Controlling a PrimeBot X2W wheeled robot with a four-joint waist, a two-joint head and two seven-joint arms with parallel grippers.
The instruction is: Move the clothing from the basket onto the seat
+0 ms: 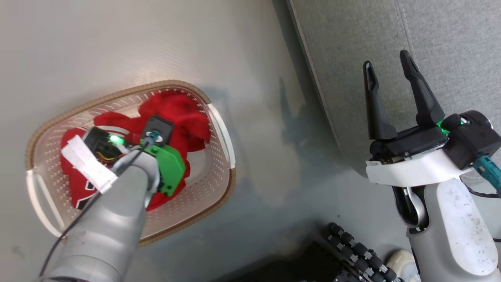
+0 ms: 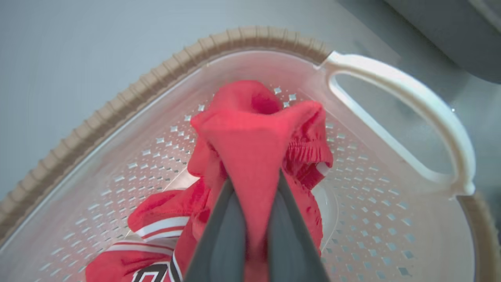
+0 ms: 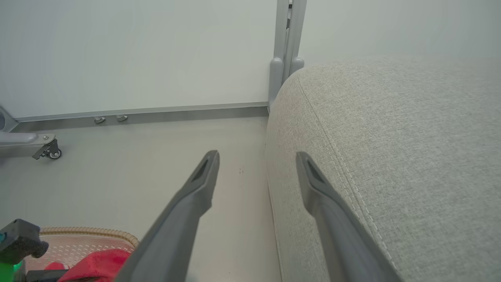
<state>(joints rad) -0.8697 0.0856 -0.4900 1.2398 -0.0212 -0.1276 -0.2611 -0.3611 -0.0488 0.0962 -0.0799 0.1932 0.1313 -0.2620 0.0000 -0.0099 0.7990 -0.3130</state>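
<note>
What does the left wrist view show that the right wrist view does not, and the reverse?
Left wrist view, not the right one: the left tool shut on a fold of the shorts, the jersey with its black lettering, and the white handle of the basket. Right wrist view, not the left one: the open right tool holding nothing, a small wheel by the wall, and the stitched seam on the seat. Both: the basket's brown rim, red clothing inside it, and the grey floor.
</note>
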